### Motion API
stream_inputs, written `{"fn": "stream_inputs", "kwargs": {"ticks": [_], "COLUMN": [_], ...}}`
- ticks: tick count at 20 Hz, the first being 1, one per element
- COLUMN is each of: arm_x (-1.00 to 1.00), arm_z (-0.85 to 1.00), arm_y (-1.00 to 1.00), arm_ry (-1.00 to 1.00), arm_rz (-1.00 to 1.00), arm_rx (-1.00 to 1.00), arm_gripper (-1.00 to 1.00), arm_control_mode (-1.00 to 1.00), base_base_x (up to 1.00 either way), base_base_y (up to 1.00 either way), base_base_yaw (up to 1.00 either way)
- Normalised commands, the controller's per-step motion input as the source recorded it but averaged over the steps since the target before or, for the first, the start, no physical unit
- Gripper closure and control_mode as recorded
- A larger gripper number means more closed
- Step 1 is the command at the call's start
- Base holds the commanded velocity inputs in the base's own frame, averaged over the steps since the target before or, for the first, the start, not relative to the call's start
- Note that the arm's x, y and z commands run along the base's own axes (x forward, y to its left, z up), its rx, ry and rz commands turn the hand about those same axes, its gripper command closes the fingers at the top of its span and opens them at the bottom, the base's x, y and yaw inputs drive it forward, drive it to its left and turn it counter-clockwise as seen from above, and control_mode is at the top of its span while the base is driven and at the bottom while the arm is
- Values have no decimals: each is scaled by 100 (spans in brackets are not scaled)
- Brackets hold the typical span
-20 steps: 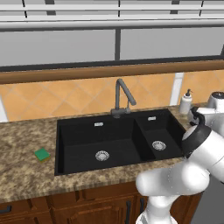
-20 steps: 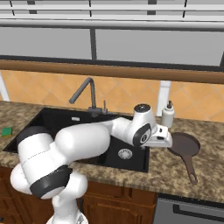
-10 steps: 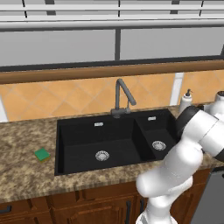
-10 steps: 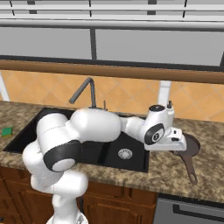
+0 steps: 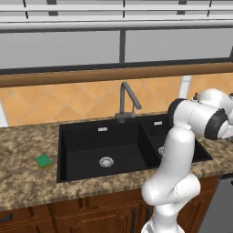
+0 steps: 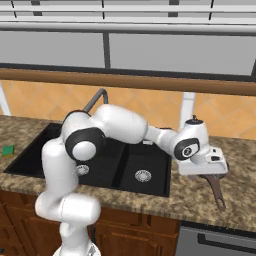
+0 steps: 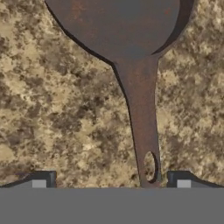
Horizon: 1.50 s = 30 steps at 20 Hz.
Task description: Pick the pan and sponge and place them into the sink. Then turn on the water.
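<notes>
Pan (image 7: 118,26) handle runs lengthwise toward open fingers (image 7: 183,181).

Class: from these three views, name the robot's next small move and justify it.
Probably lower the open pincer straight down onto the pan handle and close. In the hand view the handle lies on the granite counter between the spread tips, ungripped, and the sink holds nothing yet.

Two rear base views down over the shared sink (image 5: 104,148); hand view close above the counter (image 7: 57,118).
</notes>
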Motion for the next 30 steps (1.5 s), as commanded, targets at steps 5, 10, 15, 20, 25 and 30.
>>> {"fn": "stream_inputs", "kwargs": {"ticks": [5,10,15,20,25,30], "arm_x": [1,1,7,15,16,22], "arm_z": [-20,-19,-28,-31,-37,-31], "arm_y": [-22,-24,-15,0,0,0], "arm_ry": [1,0,0,0,0,0], "arm_rz": [0,0,0,0,0,2], "arm_rx": [7,8,3,0,0,0], "arm_gripper": [-100,-100,-100,-100,-100,-100], "arm_control_mode": [-100,-100,-100,-100,-100,-100], "base_base_x": [0,0,0,0,0,0], "base_base_y": [0,0,0,0,0,0], "base_base_yaw": [0,0,0,0,0,0]}}
